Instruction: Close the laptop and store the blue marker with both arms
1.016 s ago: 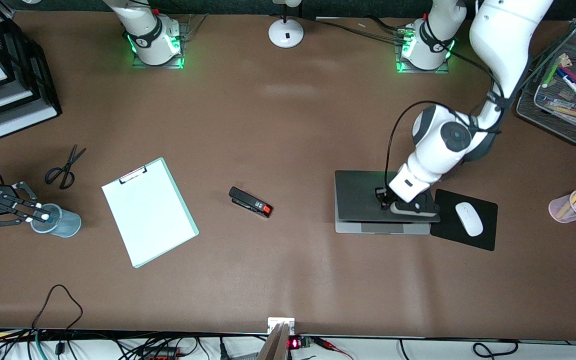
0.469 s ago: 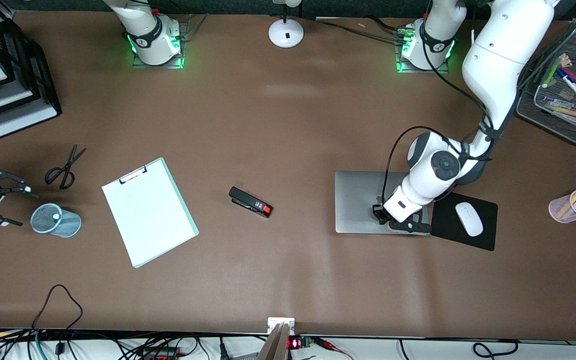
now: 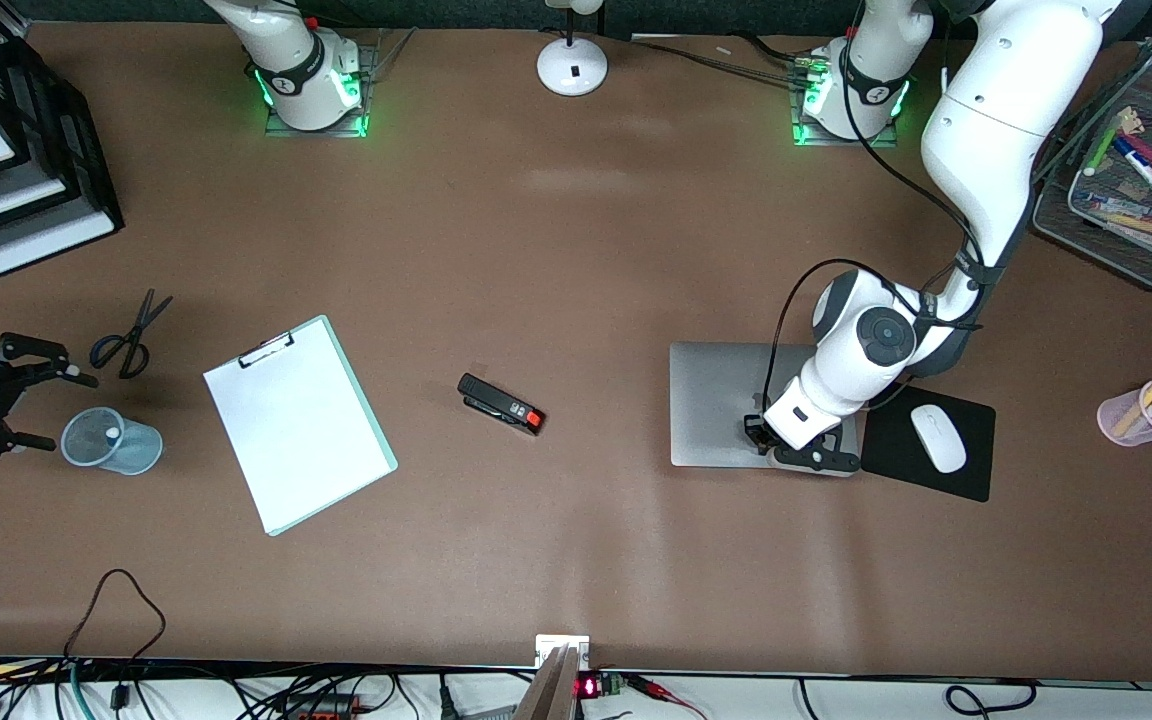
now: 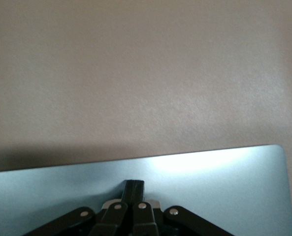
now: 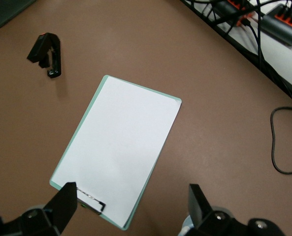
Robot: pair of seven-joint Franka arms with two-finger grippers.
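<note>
Brown table top (image 3: 576,260) fills the front view, with cables along its near edge. At the right arm's end of the table, black paper trays (image 3: 26,190) sit at the edge, and the right gripper (image 3: 31,405) hangs high, its fingers spread wide apart and holding nothing. Just beside it stands a pale blue cup (image 3: 111,442), and a small light tip (image 3: 112,434) shows inside it; I cannot tell if that is the blue marker. Black scissors (image 3: 129,335) lie a little farther from the camera than the cup. Next comes a clipboard (image 3: 299,423) with white paper, which the right wrist view shows too (image 5: 118,147). Near the middle lies a black stapler (image 3: 501,404) with a red end. Then comes the laptop (image 3: 721,400), shut flat, its grey lid facing up. The left gripper (image 3: 804,455) rests on the lid near its front edge, fingers pressed together with nothing between them; the left wrist view shows them on the lid (image 4: 133,189). Just beside the laptop, a white mouse (image 3: 938,438) sits on a black mouse pad (image 3: 971,475). A pink cup (image 3: 1136,415) of pens stands near the left arm's end, and a wire tray (image 3: 1131,225) of markers sits farther from the camera.
</note>
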